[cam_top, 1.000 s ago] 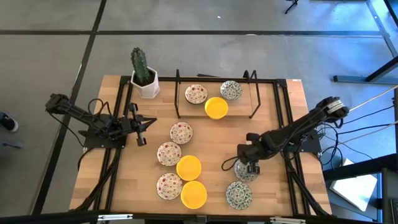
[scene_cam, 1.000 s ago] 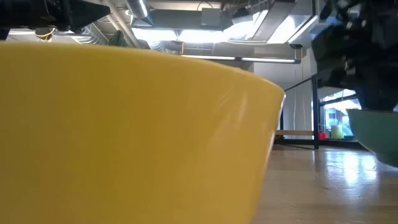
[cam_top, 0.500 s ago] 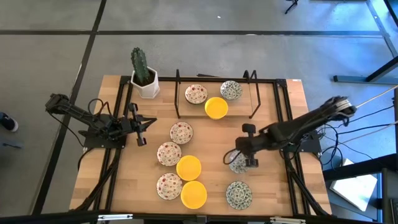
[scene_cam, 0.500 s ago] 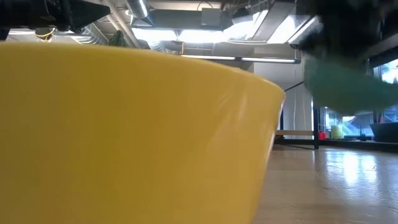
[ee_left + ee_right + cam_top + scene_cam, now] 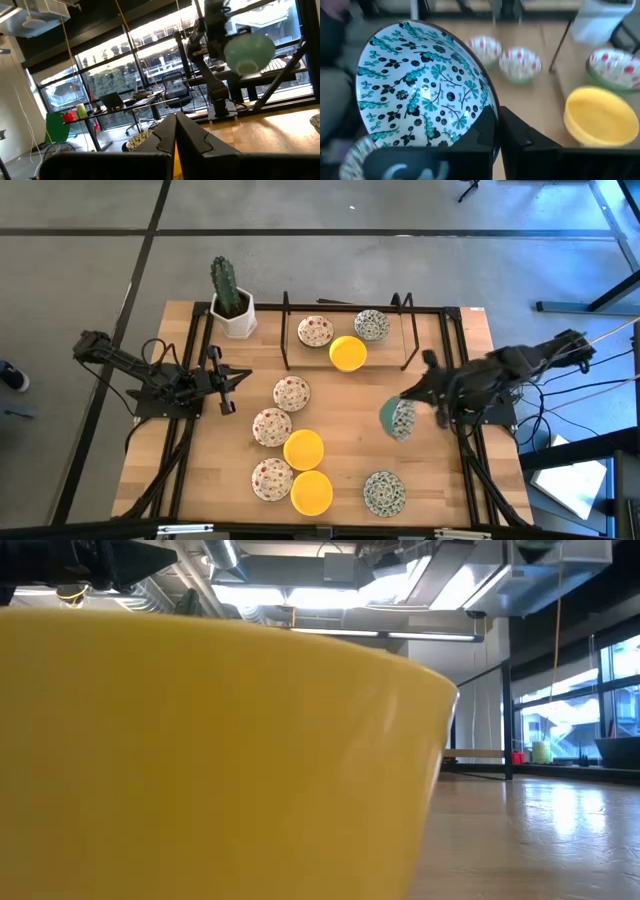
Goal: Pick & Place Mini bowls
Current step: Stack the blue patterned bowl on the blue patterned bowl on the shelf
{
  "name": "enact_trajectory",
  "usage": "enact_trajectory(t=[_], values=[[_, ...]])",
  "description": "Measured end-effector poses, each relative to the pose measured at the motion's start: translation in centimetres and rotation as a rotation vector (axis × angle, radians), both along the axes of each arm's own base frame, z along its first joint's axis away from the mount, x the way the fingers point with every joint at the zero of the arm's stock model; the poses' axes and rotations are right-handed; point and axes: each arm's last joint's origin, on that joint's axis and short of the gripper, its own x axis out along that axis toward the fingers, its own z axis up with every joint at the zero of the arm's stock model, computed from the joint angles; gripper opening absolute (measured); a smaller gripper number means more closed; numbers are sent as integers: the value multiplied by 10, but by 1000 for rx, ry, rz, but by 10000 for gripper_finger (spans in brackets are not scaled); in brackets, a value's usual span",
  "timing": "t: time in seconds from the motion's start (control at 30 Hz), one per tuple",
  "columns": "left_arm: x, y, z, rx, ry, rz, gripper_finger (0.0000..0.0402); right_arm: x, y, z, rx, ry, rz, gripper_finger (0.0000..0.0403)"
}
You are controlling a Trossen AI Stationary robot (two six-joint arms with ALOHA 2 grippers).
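From above, the wooden table (image 5: pixel 350 405) stands on a grey floor, with a black frame along its sides. The right gripper (image 5: pixel 408 412) is above the right half of the table, its fingers clamped on the rim of a patterned bowl (image 5: pixel 397 418) that is lifted and tilted. The left gripper (image 5: pixel 226 383) waits over the left side, fingers together. A rack (image 5: pixel 345 330) at the far edge holds three bowls; a cactus pot (image 5: pixel 232 310) stands at the far left corner. More bowls lie in the near half.

In the low view a yellow bowl (image 5: pixel 200 760) fills most of the picture; ceiling lamps and windows are behind it.

The left wrist view shows the lifted bowl (image 5: pixel 248 51) in the air before large windows, desks and chairs.

The right wrist view shows the bowl's inside (image 5: pixel 420 92), white with turquoise and black sprigs, and other bowls on the wood below.
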Motion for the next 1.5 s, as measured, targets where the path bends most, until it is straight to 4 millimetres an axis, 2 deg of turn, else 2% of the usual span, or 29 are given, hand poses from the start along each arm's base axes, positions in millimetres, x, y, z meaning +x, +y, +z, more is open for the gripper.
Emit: enact_trajectory(t=[0.17,0.4,0.57,0.7,0.77,0.97,1.13,1.23,1.33,1.4,1.5], values=[[0,0,0,0,0,0,3,-22,-9,-13,44,-111,0,9],[0,0,0,0,0,0,8,-42,-19,-38,78,-200,-76,10],[0,0,0,0,0,0,10,-46,-20,-37,112,-317,-71,13],[0,0,0,0,0,0,7,-39,-18,-15,40,-434,-43,11],[0,0,0,3,1,0,5,-34,-16,0,-4,-440,-36,11],[-1,0,2,45,-9,13,7,-8,-16,59,-178,-333,-174,11],[-1,0,3,13,-27,7,6,28,-26,111,-311,-212,-329,11],[-1,0,3,-9,-34,1,3,53,-40,134,-360,-132,-402,11],[-1,0,3,-39,-43,-6,3,71,-62,155,-392,-50,-496,11],[-1,0,3,-55,-47,-11,5,82,-82,159,-408,46,-565,11],[-1,0,3,-57,-47,-11,9,99,-114,151,-380,213,-593,11]])
